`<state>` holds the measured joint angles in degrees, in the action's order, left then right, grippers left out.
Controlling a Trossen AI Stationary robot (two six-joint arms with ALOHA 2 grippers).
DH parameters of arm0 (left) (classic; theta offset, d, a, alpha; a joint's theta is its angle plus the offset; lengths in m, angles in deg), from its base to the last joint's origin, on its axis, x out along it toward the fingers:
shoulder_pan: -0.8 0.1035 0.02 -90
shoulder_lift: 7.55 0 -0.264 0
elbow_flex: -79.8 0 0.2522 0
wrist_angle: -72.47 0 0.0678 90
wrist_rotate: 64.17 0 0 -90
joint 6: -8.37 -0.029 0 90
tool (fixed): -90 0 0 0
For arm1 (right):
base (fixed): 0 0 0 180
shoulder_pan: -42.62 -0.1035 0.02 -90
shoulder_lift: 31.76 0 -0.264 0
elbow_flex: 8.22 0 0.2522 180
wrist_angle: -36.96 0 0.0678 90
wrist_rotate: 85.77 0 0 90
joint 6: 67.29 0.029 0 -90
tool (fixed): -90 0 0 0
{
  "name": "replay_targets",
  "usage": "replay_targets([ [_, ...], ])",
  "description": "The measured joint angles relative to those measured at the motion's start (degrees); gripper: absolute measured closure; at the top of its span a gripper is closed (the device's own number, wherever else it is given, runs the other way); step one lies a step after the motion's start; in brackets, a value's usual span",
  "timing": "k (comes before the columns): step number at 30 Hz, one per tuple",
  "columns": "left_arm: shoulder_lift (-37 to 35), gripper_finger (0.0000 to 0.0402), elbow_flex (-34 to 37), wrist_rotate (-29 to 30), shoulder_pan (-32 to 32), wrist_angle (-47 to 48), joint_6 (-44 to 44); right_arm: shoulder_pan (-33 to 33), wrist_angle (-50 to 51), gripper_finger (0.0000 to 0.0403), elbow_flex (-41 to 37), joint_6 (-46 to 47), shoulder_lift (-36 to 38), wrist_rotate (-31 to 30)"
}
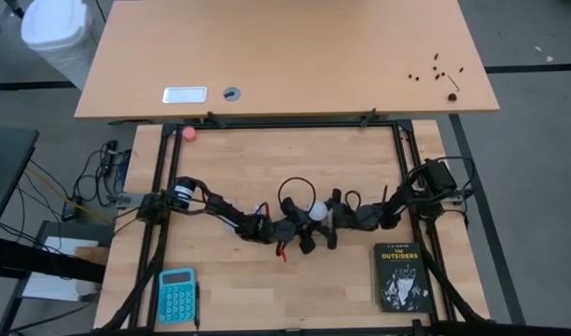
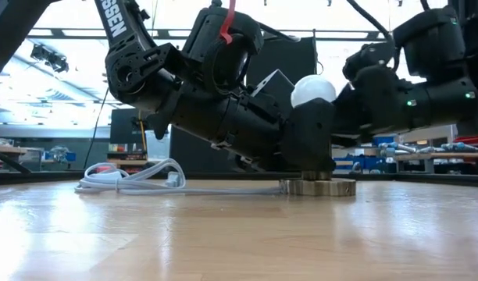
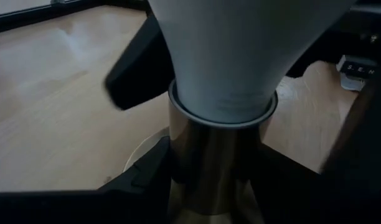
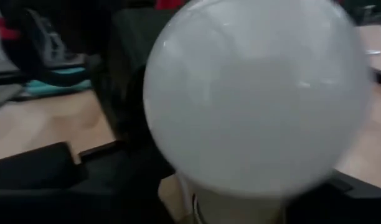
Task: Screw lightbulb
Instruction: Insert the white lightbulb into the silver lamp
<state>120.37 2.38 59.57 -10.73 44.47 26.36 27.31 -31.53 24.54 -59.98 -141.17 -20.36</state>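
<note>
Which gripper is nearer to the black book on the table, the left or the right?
The right gripper: it is at the lightbulb, on the book's side. The left gripper is beyond the bulb, farther away.

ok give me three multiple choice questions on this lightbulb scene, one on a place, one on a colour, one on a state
1. Where does the black paperback book lie on the wooden table?
A. near the right arm's side
B. beside the teal calculator
C. under the bulb

2. What colour is the small ball at the table's far edge?
A. green
B. pink
C. white

3. How does the white frosted lightbulb stand?
A. lying flat on the table
B. lifted clear above the table
C. upright in the round metal socket

Answers: 1 A, the high view shows it by the right arm's base, across from the teal calculator. 2 B, it shows pink in the high view. 3 C, the low view shows the globe on top with the base down in the socket, and the left claw grips the socket's metal collar.
</note>
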Motion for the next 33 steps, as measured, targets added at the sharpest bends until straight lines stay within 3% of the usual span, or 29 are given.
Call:
replay_targets([
  [7,0.0,0.0217,0.0,-1.9,-0.5,-0.1,-1.3,0.8,-7.1,0.0072,-6.5,-0.5,0.3,7.8],
  [17,-0.1,0.0217,0.1,-12.6,-0.3,-0.7,-4.4,9.1,-6.9,0.0087,-5.9,-9.2,0.5,32.8],
  [22,-0.1,0.0217,0.1,-14.6,-0.4,-0.8,-4.8,12.8,-6.4,0.0094,-2.2,-8.9,0.5,46.0],
  [27,0.0,0.0217,0.1,-14.9,-0.4,-0.9,-4.7,14.7,-5.5,0.0095,-0.3,-8.9,0.5,51.2],
  [33,0.0,0.0217,0.1,-14.9,-0.4,-0.9,-4.5,14.8,-5.3,0.0112,-0.2,-9.3,0.5,51.5],
])
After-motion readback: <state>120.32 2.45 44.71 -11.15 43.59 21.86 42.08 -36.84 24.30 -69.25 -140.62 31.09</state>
